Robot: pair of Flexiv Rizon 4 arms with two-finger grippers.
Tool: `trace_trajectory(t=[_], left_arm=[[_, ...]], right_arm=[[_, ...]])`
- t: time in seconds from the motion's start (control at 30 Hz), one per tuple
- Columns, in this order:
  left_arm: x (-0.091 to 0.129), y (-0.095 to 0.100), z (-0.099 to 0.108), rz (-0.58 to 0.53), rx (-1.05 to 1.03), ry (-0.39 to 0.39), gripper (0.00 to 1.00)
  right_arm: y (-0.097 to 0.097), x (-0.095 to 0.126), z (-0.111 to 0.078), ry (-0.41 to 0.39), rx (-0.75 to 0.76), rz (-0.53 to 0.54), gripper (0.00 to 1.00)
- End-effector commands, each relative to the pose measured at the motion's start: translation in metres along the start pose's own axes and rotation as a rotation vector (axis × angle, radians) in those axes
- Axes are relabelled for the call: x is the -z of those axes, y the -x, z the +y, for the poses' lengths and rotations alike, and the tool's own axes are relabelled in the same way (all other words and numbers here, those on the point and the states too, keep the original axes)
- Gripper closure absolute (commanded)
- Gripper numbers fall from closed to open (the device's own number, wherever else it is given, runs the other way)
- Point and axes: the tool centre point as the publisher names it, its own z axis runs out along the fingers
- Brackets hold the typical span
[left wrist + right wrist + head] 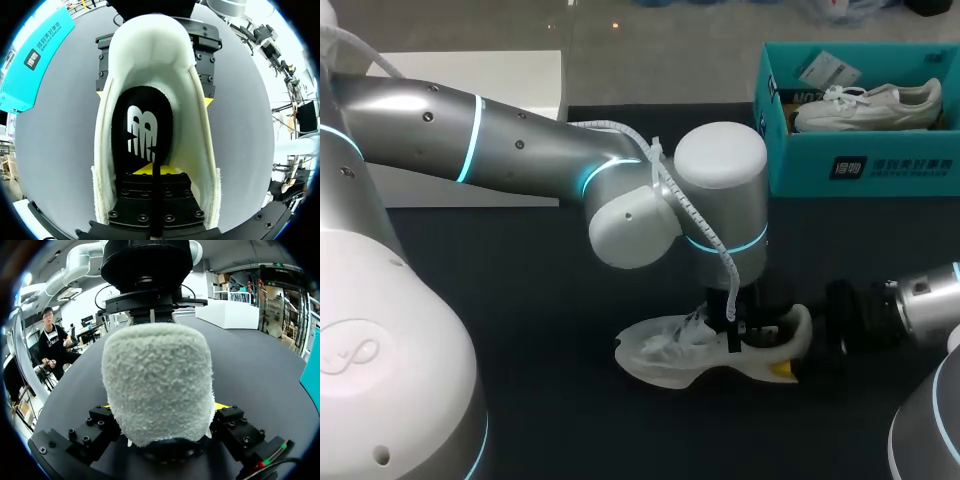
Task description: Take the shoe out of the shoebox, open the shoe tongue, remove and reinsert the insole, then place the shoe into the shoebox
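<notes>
A white sneaker [665,355] lay on its sole on the black bench [520,300], out of the box, with its long axis running across the robot's front: toe toward the robot's left, heel toward its right. Inside it, the black insole [142,127] with a white logo lay flat under the heel opening. The left hand [150,169] reached straight down into that opening from above. Its yellow-tipped fingers looked drawn together with only a thin seam between them, resting at the forward part of the insole; whether they pinched it could not be told. The right hand [782,366] came in low from the heel end and was clamped across the fleecy heel collar, one finger on each side. The left hand therefore seemed the better placed to work the insole, the right to steady the shoe. The teal shoebox [860,165] stood well apart at the far right, open side up, with a second white sneaker [870,105] inside. Bare bench showed near and to the left.
</notes>
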Motion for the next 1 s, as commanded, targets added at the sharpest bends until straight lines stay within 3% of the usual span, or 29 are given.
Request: trace_trajectory(t=[0.03, 0.47, 0.83, 0.93, 0.97, 1.0], left_arm=[[0.001, -0.006, 0.01, 0.012, 0.031, -0.091, 1.0], [0.04, 0.0, 0.005, 0.132, 0.132, -0.312, 1.0], [0.062, -0.011, -0.002, 0.163, 0.119, -0.391, 1.0], [0.058, -0.012, -0.004, 0.162, 0.115, -0.365, 1.0], [0.056, -0.012, -0.005, 0.167, 0.114, -0.365, 0.63], [0.054, -0.013, -0.006, 0.166, 0.111, -0.355, 0.16]], right_arm=[[0.0, 0.001, 0.0, -0.002, 0.0, -0.003, 1.0], [0.0, 0.001, 0.0, -0.002, 0.0, -0.003, 1.0], [0.0, 0.001, 0.0, -0.002, 0.0, -0.003, 1.0], [0.0, 0.001, 0.0, -0.002, 0.0, -0.003, 1.0], [0.0, 0.001, 0.0, -0.002, 0.0, -0.003, 1.0], [0.0, 0.001, 0.0, -0.002, 0.0, -0.003, 1.0]])
